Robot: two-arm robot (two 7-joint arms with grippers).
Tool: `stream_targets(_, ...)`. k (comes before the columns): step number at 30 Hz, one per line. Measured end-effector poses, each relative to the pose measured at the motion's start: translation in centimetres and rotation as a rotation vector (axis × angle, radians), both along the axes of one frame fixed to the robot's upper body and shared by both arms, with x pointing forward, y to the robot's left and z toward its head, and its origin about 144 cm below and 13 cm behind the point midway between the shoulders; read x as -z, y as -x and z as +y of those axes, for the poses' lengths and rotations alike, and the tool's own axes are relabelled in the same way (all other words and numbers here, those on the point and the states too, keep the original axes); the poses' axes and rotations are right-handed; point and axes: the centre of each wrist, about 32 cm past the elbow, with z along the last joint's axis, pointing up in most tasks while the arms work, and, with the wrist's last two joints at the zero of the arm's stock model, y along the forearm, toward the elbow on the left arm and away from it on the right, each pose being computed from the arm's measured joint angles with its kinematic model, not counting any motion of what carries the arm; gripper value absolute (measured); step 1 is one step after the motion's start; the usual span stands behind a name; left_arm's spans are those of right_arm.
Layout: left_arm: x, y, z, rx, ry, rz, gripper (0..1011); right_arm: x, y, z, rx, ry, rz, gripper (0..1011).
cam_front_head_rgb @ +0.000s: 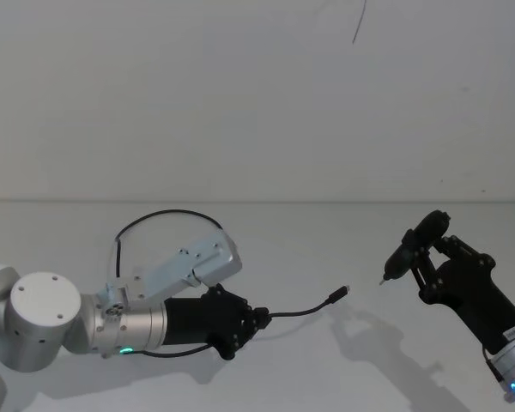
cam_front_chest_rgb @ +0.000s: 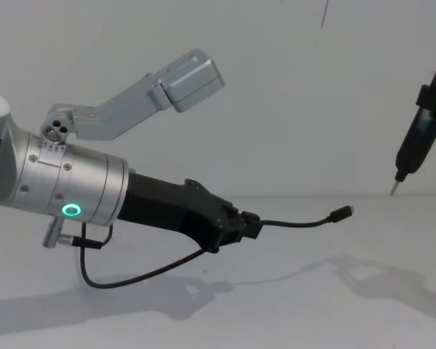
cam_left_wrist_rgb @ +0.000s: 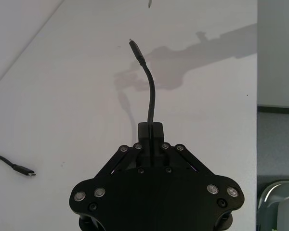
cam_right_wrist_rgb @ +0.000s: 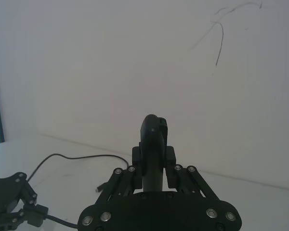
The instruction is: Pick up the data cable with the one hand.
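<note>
- Data cable [cam_front_head_rgb: 305,310] clamped tight in the left gripper [cam_front_head_rgb: 259,319], plug end jutting right above the white table [cam_front_head_rgb: 343,369].
- Right gripper [cam_front_head_rgb: 427,251], far right, clenched on a dark pointed tool [cam_front_head_rgb: 402,260].

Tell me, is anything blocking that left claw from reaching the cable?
Nothing visible is. The left gripper is already shut on the cable, with a short plug end jutting out in front of it. The right gripper, holding a pointed tool, hangs apart to the side.
</note>
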Motion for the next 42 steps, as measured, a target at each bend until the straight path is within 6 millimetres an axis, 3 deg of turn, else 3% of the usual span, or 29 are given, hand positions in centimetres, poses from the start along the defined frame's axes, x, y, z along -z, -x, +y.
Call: stream_targets(42, -0.1, 0.0, -0.3, 0.0, 0.001, -0.006, 41, 2.2, -1.7, 0.0, -0.077, -0.115, -0.013, 263)
